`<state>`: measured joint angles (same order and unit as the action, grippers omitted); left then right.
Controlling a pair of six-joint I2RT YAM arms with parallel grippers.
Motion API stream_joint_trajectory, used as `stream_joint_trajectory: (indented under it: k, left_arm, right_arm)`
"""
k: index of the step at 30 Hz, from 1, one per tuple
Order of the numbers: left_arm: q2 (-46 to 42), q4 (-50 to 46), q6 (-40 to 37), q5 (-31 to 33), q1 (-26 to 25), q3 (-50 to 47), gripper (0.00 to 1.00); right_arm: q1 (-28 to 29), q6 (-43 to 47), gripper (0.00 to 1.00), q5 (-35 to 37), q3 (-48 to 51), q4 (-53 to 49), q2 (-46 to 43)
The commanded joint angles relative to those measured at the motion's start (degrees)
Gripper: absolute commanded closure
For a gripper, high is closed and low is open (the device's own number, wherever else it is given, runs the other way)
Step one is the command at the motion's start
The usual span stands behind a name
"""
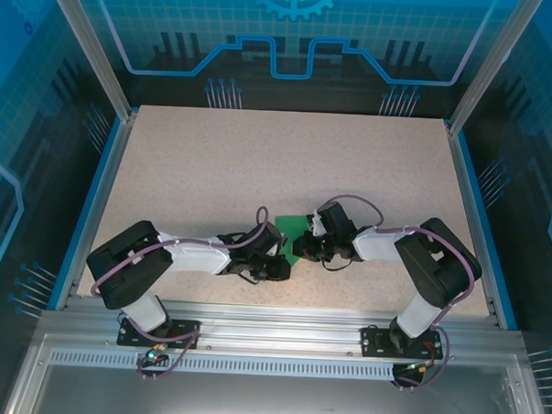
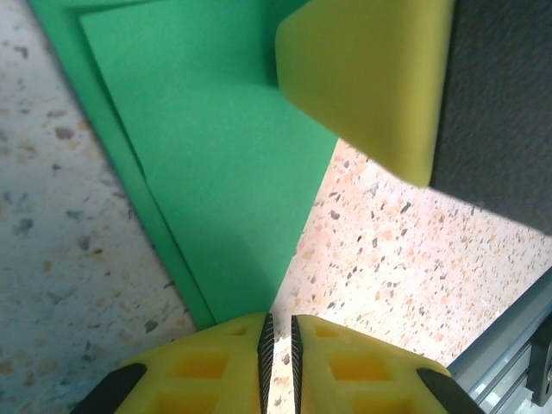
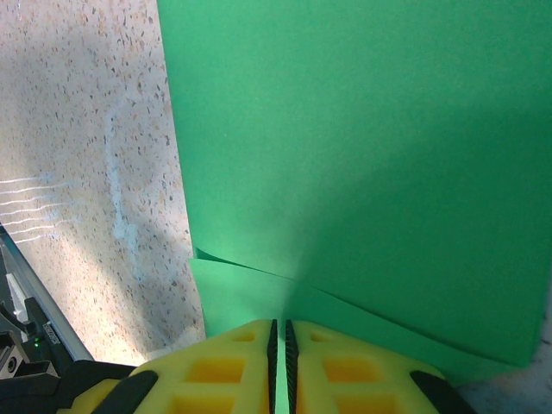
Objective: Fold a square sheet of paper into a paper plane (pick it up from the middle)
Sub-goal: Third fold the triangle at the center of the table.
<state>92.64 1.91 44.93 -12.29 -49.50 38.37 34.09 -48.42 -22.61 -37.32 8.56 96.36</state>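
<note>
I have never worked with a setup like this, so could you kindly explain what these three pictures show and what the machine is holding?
The machine is two robot arms bolted at the near edge of a speckled table, seen from above in the overhead picture: the left arm and the right arm. They meet in the middle over a partly folded sheet of green paper.

The other two pictures come from cameras on the wrists, each looking along its own yellow fingers. In the right wrist picture, the right gripper is slightly open over the paper, whose folded layers run into its jaws. In the left wrist picture, the left gripper is almost closed, with a pointed corner of the paper reaching it. Whether it pinches that corner is unclear. The yellow block at the upper right is a finger of the other gripper.
</note>
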Motion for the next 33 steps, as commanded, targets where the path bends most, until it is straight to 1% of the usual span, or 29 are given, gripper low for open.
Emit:
stream_joint_trajectory:
  k: [1, 6, 10, 14, 17, 23, 29, 33]
  left_arm:
    - [-1.2, -9.0, 0.4, -0.9, 0.1, -3.5, 0.81]
    - [-6.2, -11.9, 0.3, -0.4, 0.1, -6.2, 0.81]
    - [-12.7, -13.9, 0.7, 1.3, 0.4, -7.4, 0.80]
    - [-18.5, -16.4, 0.3, 2.8, 2.3, -5.7, 0.79]
    - [-20.2, -16.9, -0.8, 3.5, 3.9, -3.0, 0.77]
    - [-17.2, -16.7, -3.0, 3.4, 6.0, 3.2, 0.77]
    - [-11.9, -13.4, -3.6, -0.2, 6.4, 7.6, 0.78]
    - [-8.4, -12.0, -4.3, -2.5, 6.4, 9.7, 0.78]
  right_arm:
    - [0.3, 0.7, 0.86, 2.5, -0.3, -1.5, 3.0]
    - [0.2, 0.8, 0.86, 1.9, -0.7, -1.5, 3.0]
    - [0.4, 0.9, 0.84, 0.6, -1.5, -1.6, 2.0]
    - [0.5, 1.8, 0.83, 0.1, -3.4, -4.4, -1.1]
    - [0.5, 2.8, 0.81, 1.0, -4.8, -7.8, -4.8]
    - [-1.5, 5.0, 0.71, 6.2, -4.3, -16.1, -14.3]
    - [-7.5, 5.3, 0.65, 5.2, 1.4, -18.0, -21.7]
    - [-8.8, 5.8, 0.64, 5.0, 3.0, -18.8, -23.0]
